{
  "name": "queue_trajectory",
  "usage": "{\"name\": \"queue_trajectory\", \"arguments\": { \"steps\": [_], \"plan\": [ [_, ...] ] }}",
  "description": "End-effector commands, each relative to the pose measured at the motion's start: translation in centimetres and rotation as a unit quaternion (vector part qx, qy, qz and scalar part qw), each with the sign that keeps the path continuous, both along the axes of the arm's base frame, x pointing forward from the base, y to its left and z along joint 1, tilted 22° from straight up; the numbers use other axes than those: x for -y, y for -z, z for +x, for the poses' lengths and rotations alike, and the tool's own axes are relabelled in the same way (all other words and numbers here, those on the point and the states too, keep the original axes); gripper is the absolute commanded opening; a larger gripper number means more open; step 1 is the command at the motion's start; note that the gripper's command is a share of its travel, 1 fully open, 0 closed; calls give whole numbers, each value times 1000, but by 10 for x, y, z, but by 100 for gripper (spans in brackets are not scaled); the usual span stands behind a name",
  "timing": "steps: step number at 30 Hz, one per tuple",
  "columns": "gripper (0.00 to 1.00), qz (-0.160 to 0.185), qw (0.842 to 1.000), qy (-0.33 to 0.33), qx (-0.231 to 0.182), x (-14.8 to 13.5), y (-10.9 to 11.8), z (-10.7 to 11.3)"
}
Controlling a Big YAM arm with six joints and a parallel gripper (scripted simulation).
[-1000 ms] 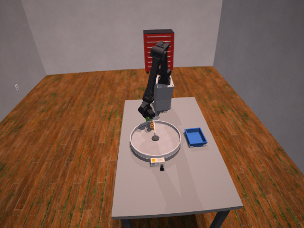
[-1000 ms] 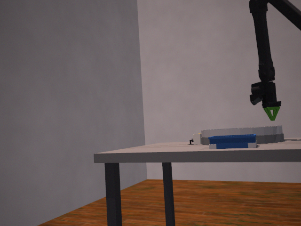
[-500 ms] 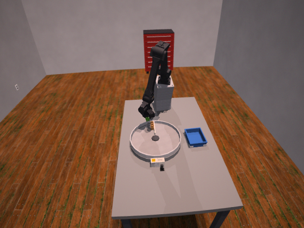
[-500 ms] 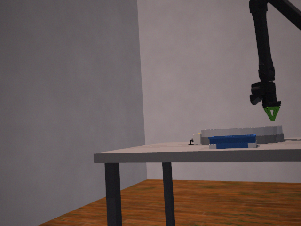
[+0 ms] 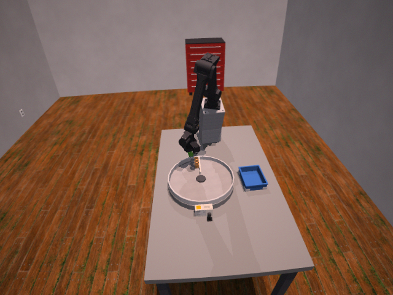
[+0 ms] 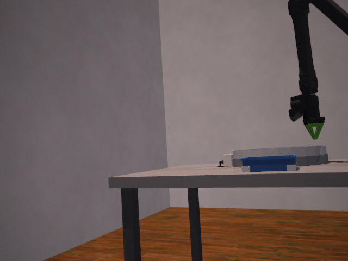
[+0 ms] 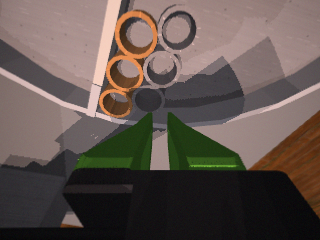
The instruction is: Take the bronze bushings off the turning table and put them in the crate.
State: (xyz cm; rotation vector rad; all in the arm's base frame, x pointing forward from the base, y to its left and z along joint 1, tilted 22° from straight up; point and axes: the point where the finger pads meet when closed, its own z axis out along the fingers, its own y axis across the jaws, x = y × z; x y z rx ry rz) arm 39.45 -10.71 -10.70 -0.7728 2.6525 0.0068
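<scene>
The round grey turning table (image 5: pixel 201 183) sits mid-table. Near its far rim, beside a pale radial strip, stand three bronze bushings (image 7: pixel 125 70) in a row, with three steel bushings (image 7: pixel 162 66) in a row right beside them. The cluster is small in the top view (image 5: pixel 197 162). My gripper (image 7: pixel 160 119) with green fingers hovers above the rim just short of the cluster. Its fingers stand almost together with nothing between them. It also shows in the top view (image 5: pixel 190 154) and in the exterior view (image 6: pixel 314 137), just a little above the rim. The blue crate (image 5: pixel 253 177) lies to the right of the turning table.
A dark hub (image 5: pixel 201 179) marks the turning table's centre. A small white box with an orange label (image 5: pixel 202 208) and a small black part (image 5: pixel 209 217) sit at its near rim. The arm's grey pedestal (image 5: pixel 210 121) stands at the table's far edge, a red drawer cabinet (image 5: pixel 205 64) behind it.
</scene>
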Motion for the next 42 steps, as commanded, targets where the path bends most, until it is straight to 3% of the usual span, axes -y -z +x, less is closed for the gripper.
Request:
{"name": "queue_trajectory", "arguments": {
  "steps": [1,6,17,21,42],
  "plan": [
    [13,1,1000,15,10,9,-6,4],
    [13,1,1000,15,10,9,-6,4],
    [13,1,1000,3,4,-4,24,12],
    [13,-3,1000,5,18,1,9,20],
    [13,-1,1000,5,11,-1,14,15]
  ]
}}
